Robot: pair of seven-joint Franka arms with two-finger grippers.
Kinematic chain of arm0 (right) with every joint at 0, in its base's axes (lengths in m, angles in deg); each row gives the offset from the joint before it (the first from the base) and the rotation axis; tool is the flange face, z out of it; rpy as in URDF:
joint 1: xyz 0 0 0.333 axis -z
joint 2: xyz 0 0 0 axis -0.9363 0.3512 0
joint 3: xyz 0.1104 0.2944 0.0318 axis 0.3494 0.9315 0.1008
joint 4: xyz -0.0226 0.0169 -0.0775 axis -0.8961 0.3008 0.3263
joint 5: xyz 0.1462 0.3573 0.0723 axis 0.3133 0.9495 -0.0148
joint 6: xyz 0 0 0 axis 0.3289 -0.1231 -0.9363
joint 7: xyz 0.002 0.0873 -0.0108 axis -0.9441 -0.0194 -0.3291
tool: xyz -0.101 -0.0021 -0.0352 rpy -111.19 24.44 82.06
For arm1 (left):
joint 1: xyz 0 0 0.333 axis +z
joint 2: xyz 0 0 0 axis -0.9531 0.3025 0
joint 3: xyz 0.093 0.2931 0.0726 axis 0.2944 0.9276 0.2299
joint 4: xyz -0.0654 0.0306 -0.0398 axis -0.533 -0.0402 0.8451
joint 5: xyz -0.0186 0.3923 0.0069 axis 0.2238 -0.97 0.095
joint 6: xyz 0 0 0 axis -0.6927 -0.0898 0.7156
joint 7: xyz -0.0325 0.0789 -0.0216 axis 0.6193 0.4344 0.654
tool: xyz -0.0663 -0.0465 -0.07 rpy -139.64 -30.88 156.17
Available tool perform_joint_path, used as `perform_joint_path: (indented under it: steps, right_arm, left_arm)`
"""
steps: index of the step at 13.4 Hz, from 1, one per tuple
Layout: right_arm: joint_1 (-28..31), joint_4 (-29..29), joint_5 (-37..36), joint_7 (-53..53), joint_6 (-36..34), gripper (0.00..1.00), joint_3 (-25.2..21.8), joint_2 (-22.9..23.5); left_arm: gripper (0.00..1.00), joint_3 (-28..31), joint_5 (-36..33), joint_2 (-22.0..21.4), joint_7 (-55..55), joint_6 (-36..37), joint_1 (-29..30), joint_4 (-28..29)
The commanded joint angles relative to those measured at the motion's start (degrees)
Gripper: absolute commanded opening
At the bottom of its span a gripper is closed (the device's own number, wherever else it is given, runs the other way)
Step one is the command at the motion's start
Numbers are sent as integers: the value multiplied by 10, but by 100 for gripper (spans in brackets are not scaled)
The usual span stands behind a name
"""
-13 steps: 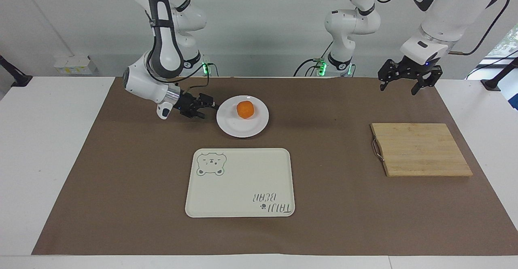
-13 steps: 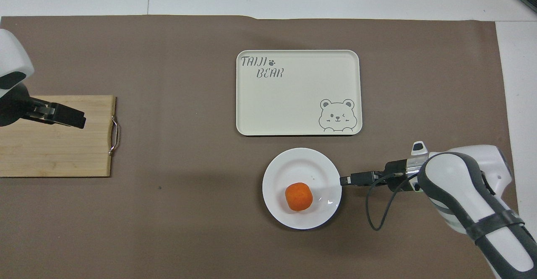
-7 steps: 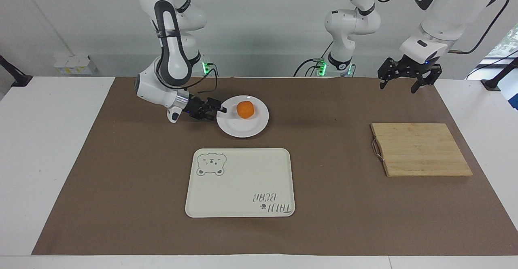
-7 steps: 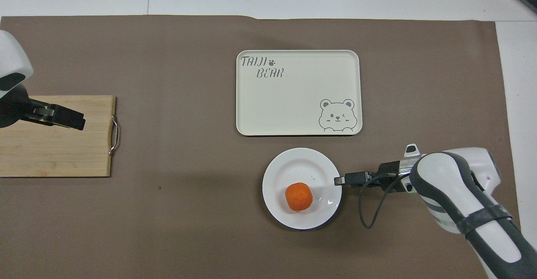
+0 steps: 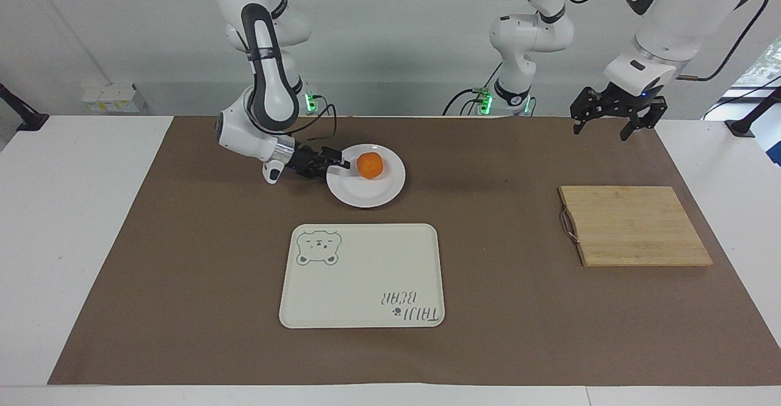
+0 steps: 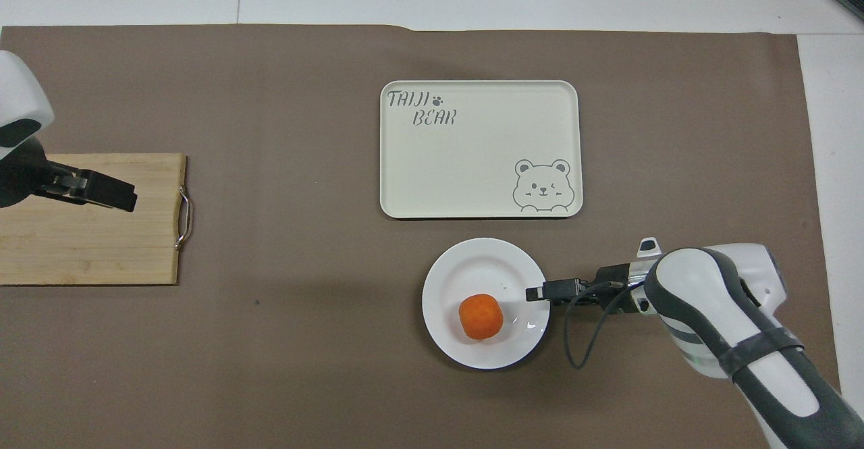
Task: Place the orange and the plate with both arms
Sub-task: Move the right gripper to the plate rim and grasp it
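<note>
Your plate [image 5: 366, 177] sits just above the middle of the facing frame, with the orange [image 5: 370, 165] resting on it toward the robots' edge. The right tool [image 5: 343, 163] lies low and tilted about halfway between level and straight down, its tip over the plate's rim on the side toward the right arm's end of the table; you can see a gap between tip and orange. Whether its fingers are spread or closed on the rim, you cannot tell from either view.

The tray [image 5: 362, 275] lies below the plate in the facing frame, close to it but apart, with a strip of brown mat [image 5: 183, 271] between their edges. On the plate's other sides you have open mat, widest toward the board [image 5: 634, 226] at the right of the frame, well apart from everything else.

The left tool [image 5: 610, 126] hangs raised at the upper right of the facing frame, fingers spread wide and holding nothing. In the overhead frame it [image 6: 108, 192] covers part of the board [image 6: 88, 246] at the left edge. The white table [image 5: 73, 210] shows past the mat at both ends.
</note>
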Motion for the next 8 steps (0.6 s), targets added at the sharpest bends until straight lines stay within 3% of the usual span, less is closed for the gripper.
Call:
perform_joint_path:
  steps: [1, 2, 6, 8]
  right_arm:
    - [-3, 8, 21, -20, 13, 41, -1, -2]
    - [-3, 8, 21, -20, 15, 30, 0, -1]
    - [-3, 8, 21, -20, 18, 4, -1, 0]
    - [-3, 7, 20, -17, 23, 0, -1, 1]
  left_arm:
    - [100, -5, -11, -9, -3, 0, 7, 7]
    - [100, -5, -11, -9, -2, 0, 7, 7]
    - [100, -6, -11, -9, -2, 0, 7, 7]
    - [100, -5, -11, -9, -3, 0, 7, 7]
